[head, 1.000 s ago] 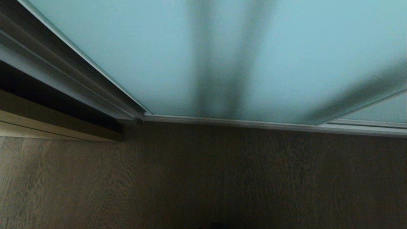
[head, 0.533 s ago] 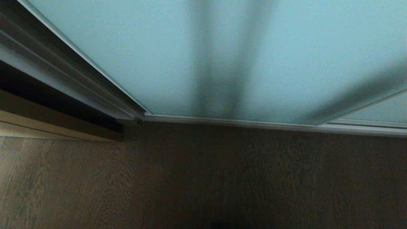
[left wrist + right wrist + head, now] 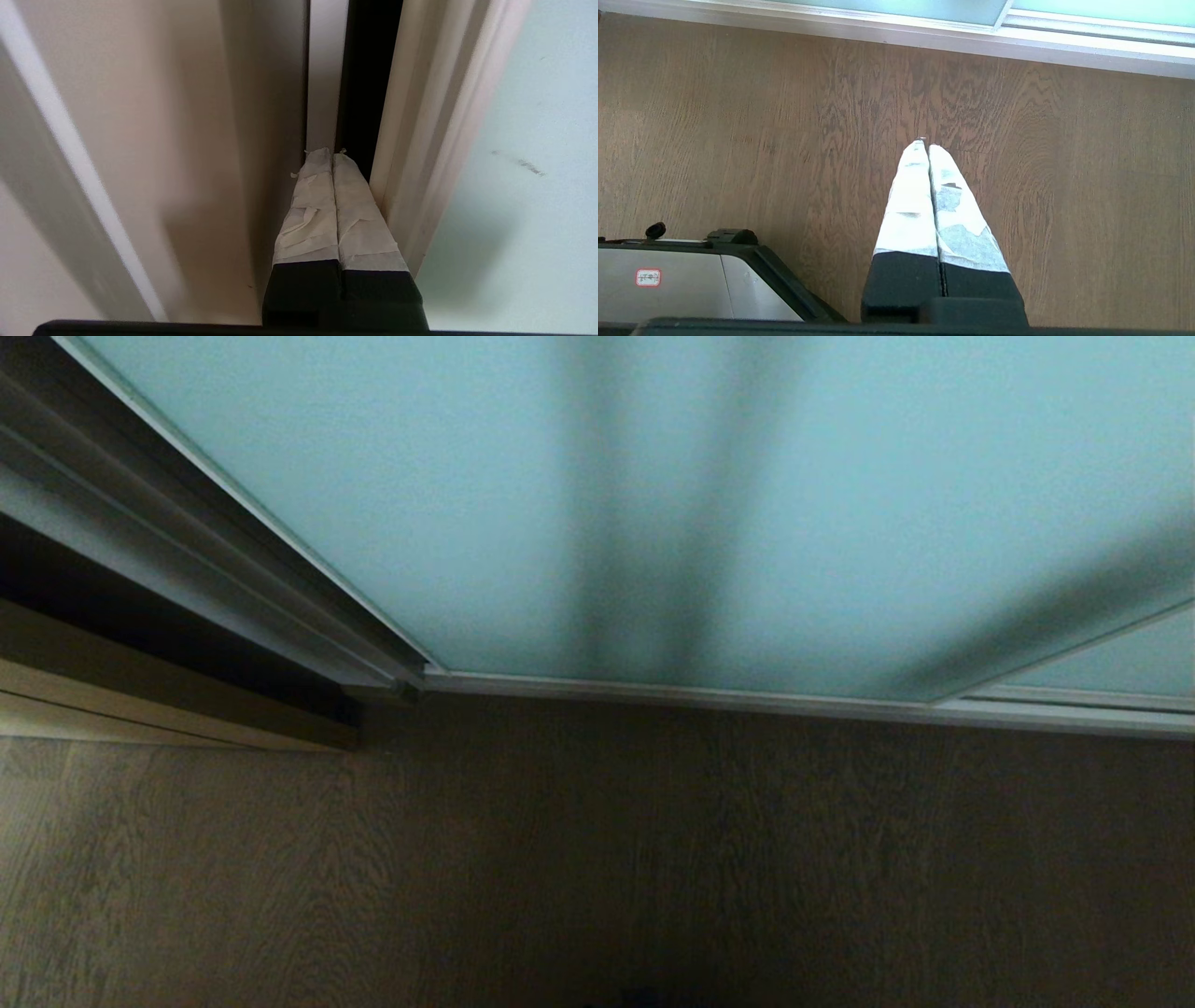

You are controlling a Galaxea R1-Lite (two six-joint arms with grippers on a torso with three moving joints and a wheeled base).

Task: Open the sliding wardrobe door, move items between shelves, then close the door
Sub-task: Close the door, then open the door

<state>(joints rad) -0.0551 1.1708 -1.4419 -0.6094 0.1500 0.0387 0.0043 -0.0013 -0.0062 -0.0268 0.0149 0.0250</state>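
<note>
- Frosted blue-green glass fills the upper part of the head view — this is the sliding wardrobe door (image 3: 485, 495), set in a thin silver frame.
- Its bottom rail meets the floor (image 3: 597, 859), and its left edge runs up beside a grey metal track.
- Dark soft-edged bands show on the glass near the middle and at the right; what casts them cannot be told.
- A second glass panel (image 3: 1120, 663) shows at the far right, its frame overlapping the first at the bottom corner.
- Wood-grain boards cover the floor in front of the door, darker toward the middle.
- Neither arm appears in the head view.
- In the left wrist view the left gripper (image 3: 332, 154) has its two tape-wrapped fingers (image 3: 308, 205) pressed together, clenched on nothing.
- Its tips sit at the narrow dark gap between the pale wardrobe side panel (image 3: 163, 116) and the door's metal edge (image 3: 420, 140); whether they touch the frame cannot be told.
- The door's glass lies just beside that frame, on the far side from the gripper.
- In the right wrist view the right gripper (image 3: 928, 145) points down at the floor, fingers clenched and empty — well apart from the door's bottom rail.
- Part of the robot's grey and black base (image 3: 691, 280) shows beside it.
- No bag, cloth or shelves are in view.
</note>
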